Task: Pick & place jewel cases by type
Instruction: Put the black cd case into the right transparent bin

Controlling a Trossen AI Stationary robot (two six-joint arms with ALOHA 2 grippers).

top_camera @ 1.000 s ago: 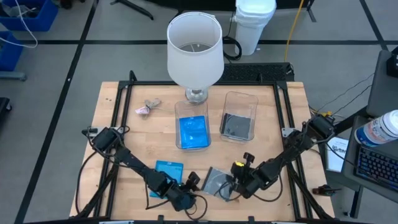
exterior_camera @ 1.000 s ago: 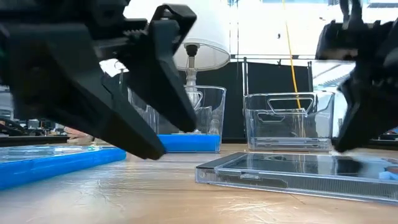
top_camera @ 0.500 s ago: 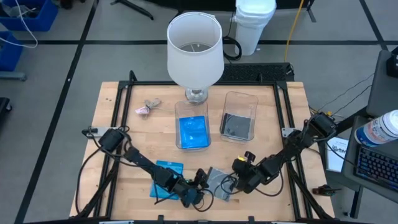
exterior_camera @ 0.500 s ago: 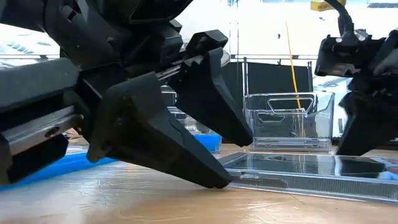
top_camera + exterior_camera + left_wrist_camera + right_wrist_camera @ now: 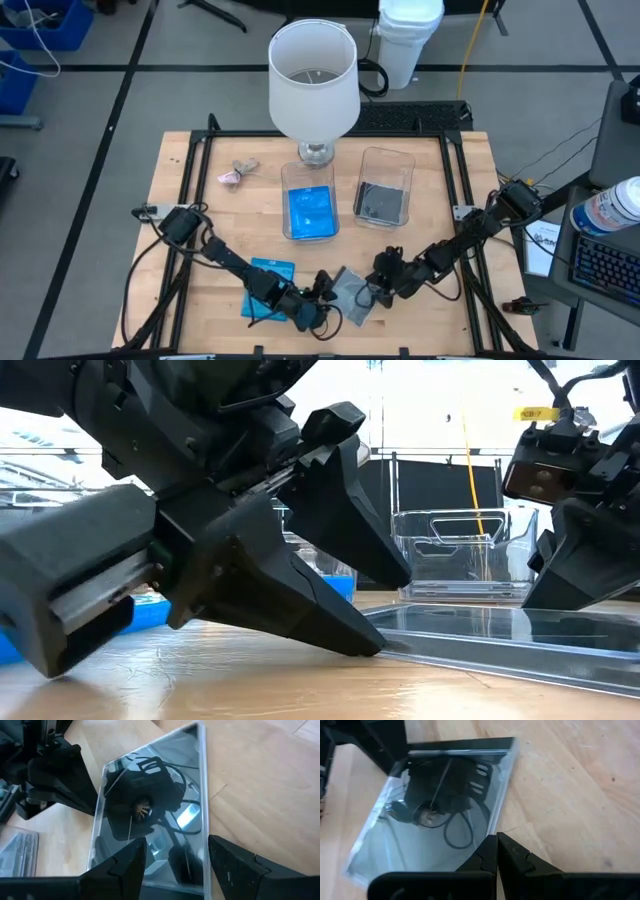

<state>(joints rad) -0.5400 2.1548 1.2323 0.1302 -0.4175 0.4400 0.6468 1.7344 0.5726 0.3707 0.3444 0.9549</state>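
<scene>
A smoky grey jewel case [image 5: 352, 298] lies flat on the wood near the table's near edge. My left gripper [image 5: 322, 292] is open at the case's left side. In the left wrist view its fingers [image 5: 177, 840] straddle one side edge of the grey case [image 5: 160, 810]. My right gripper [image 5: 375, 292] is shut at the case's right side. A bright blue jewel case [image 5: 262, 272] lies flat under the left arm. One clear tub [image 5: 310, 210] holds a blue case, and the other tub [image 5: 383, 200] holds a grey one. My left gripper comes in low, slanting from the table's left. One fingertip [image 5: 372, 645] is down on the wood against the grey case's left edge [image 5: 392, 648]. The other finger [image 5: 385, 565] stands above the case, clear of it. My right gripper meets the grey case's right edge [image 5: 506, 815] with the tips of its shut fingers [image 5: 490, 851], slanting down from the table's right. The case lies flat on the table.
A white lamp [image 5: 313, 80] stands at the far side behind the tubs. A small pinkish-grey lump [image 5: 235, 173] lies far left. A black frame [image 5: 190, 190] runs along the table's sides. Bare wood [image 5: 430, 230] shows between the tubs and the arms.
My left gripper has moved toward the table's right and come down, from beside the blue case to the grey case's left edge. My right gripper has shifted a little toward the table's near edge. The grey case has stayed flat but has turned and shifted a little.
</scene>
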